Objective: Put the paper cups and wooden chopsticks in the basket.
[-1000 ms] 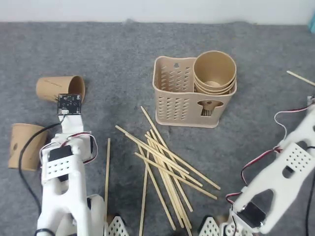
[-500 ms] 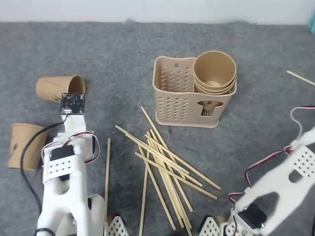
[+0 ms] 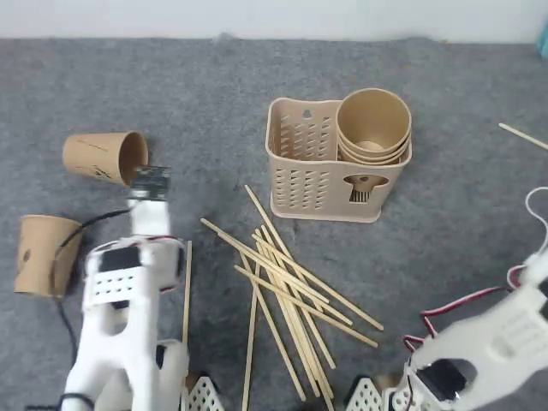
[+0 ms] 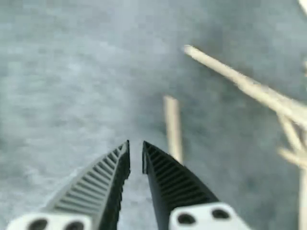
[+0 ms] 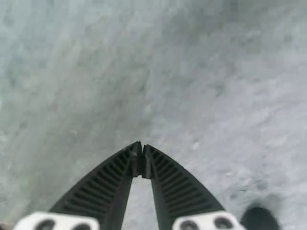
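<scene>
**Open Wider, Then Pinch the Lone Stick**

Far on the left, two paper cups lay on their sides on the grey carpet (image 3: 197, 77). They were the lower cup (image 3: 38, 255) and the upper cup (image 3: 104, 157), and both were well apart from the basket.

Next came our left arm (image 3: 128, 287). The left gripper (image 4: 135, 145) was spread only a crack and held nothing. It hung over bare carpet, just beside the end of a single chopstick (image 4: 172, 122).

We thought this stick was the one to grab. To do it well, we had to open the fingers wider first. Then we had to slide over until one finger sat on each side of the stick. The stick was thin and lay flat, so we had to go down until the tips touched the carpet before we pinched. A pinch from too high would miss it.

Further right lay the pile of chopsticks (image 3: 291, 295), all crossed over each other. Past it stood the basket (image 3: 300, 184). Its left half looked empty, so we judged the stick should go there. The stack of cups (image 3: 374, 120) sat in its right half.

One far chopstick (image 3: 522, 135) lay alone near the right edge. The right gripper (image 5: 139, 145) was pressed together with nothing in it, over bare carpet.
</scene>
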`<state>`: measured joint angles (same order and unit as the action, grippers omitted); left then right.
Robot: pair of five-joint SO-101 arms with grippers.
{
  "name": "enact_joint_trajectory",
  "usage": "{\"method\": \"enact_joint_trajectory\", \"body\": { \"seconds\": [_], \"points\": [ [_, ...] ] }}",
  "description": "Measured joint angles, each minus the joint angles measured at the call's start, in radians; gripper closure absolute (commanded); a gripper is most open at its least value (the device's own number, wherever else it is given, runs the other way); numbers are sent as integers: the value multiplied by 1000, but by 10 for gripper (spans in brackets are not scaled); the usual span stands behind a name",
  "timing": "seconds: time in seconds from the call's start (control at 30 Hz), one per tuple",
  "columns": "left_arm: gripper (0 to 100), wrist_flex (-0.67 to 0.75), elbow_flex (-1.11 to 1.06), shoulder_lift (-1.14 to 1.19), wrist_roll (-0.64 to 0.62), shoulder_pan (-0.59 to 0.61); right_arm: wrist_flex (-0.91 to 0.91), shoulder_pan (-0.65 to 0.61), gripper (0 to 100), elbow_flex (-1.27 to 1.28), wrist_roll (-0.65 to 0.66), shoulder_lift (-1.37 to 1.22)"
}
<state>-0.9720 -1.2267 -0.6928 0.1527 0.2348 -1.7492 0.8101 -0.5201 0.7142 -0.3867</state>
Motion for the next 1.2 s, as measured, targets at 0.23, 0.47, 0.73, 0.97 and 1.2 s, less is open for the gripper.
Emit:
{"method": "enact_joint_trajectory", "body": {
  "seconds": [0.23,0.47,0.73,0.97,1.2],
  "points": [
    [835,-18,38,0,-48,-169,66,0,990,262,37,48],
    [834,-18,68,-2,-94,-81,77,-15,990,450,210,230],
    [834,-48,173,-2,-94,222,149,-160,990,729,267,664],
    [834,-64,236,-3,-94,543,161,-468,952,784,213,1037],
    [834,38,236,-3,-94,802,133,-991,933,784,20,1089]
  ]
}}
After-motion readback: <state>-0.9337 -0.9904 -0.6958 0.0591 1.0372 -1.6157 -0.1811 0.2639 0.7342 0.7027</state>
